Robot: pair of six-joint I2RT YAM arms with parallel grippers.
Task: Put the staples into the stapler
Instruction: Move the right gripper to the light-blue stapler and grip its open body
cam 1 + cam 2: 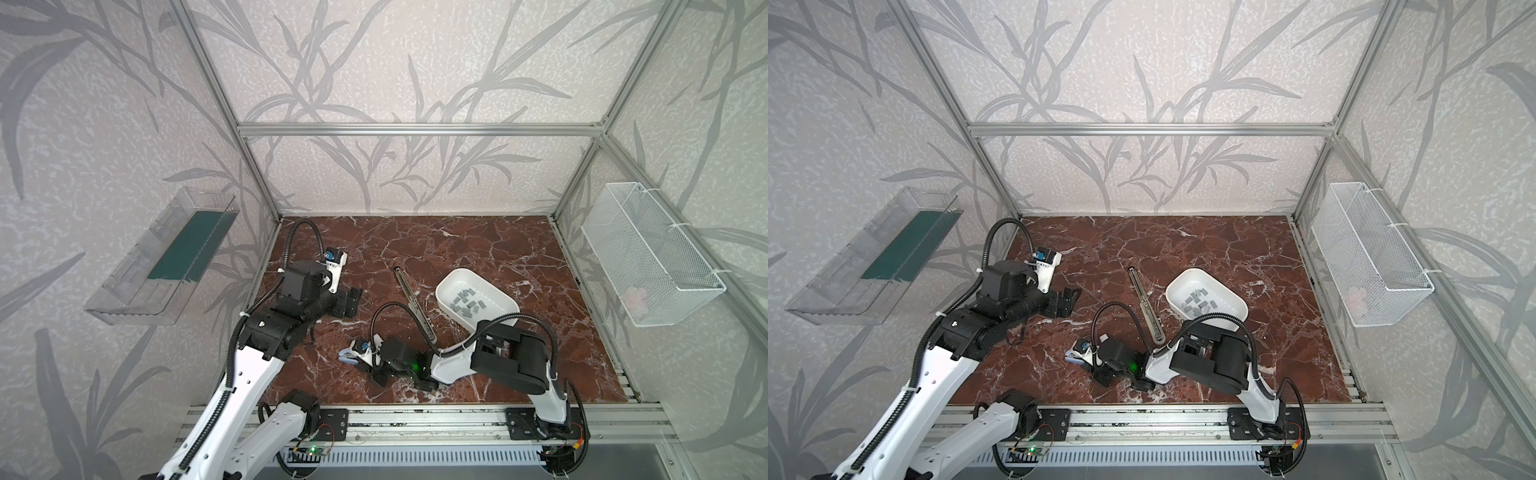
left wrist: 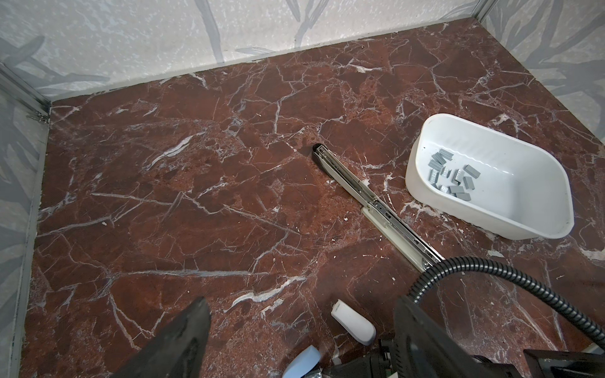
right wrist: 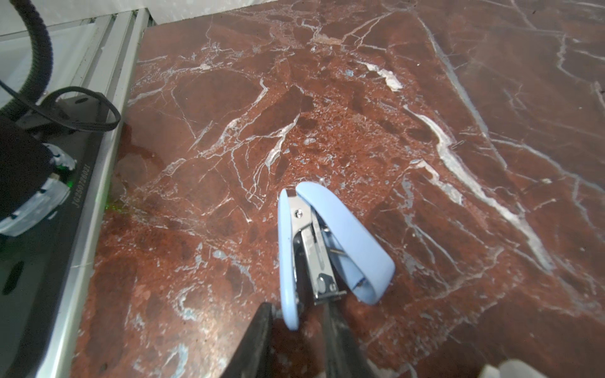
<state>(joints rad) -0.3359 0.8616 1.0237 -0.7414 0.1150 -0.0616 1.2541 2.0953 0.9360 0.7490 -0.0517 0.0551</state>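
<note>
Straddling blue stapler [image 3: 347,235], right claw [image 3: 296,306].

Desk [image 1: 415,241]: far half and left centre bare, free for passage. Obstacles: opened stapler [image 1: 414,302] lying just beside tub [image 1: 457,279], narrow gap between; blue stapler [image 3: 353,242] near front left.

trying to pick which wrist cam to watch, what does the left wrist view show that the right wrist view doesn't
Only the left wrist view: the white tub holding the staples, and the long stapler lying opened flat beside it, not touching it.
Only the right wrist view: the blue stapler with its metal magazine swung open, the right gripper part open at its base and magazine, plus the aluminium rail along the table's edge.
Both: the marble table; the left wrist view also catches a sliver of the blue stapler.
</note>
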